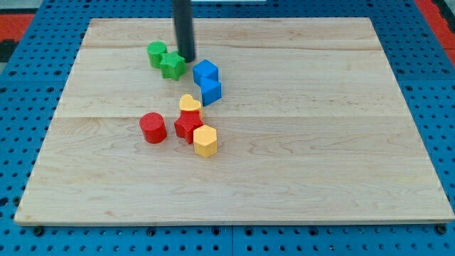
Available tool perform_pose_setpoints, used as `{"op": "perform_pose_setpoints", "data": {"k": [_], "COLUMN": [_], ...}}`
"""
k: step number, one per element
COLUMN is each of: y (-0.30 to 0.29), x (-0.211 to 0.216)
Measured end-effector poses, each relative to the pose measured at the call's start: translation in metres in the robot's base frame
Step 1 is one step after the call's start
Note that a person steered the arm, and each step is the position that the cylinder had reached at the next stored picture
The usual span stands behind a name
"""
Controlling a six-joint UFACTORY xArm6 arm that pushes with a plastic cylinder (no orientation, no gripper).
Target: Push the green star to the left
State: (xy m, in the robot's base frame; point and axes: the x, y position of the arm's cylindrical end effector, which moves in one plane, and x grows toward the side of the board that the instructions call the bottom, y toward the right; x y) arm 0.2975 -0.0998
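Contact is seen between my tip [187, 58] and the green star's [172, 66] upper right edge, near the worktop's [320, 156] top left; the tool is a bare rod, nothing held.

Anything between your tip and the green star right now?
Nothing. In the camera view my tip sits right at the green star, on its upper right edge, with no block between them.

All that shows of me is a straight rod [183, 28] — dark grey, near black, round in section and smooth, with a faint paler sheen down one side. It carries no visible markings, screws or cables. My tip [187, 58] is blunt — same dark colour.
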Motion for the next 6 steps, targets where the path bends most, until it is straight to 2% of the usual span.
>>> {"op": "perform_pose_setpoints", "data": {"k": [1,2,3,4,5,6], "y": [-0.065,-0.02,0.027,-0.008,-0.034,-0.035], "x": [0.013,-0.007,-0.008,0.032,0.038,0.014]}}
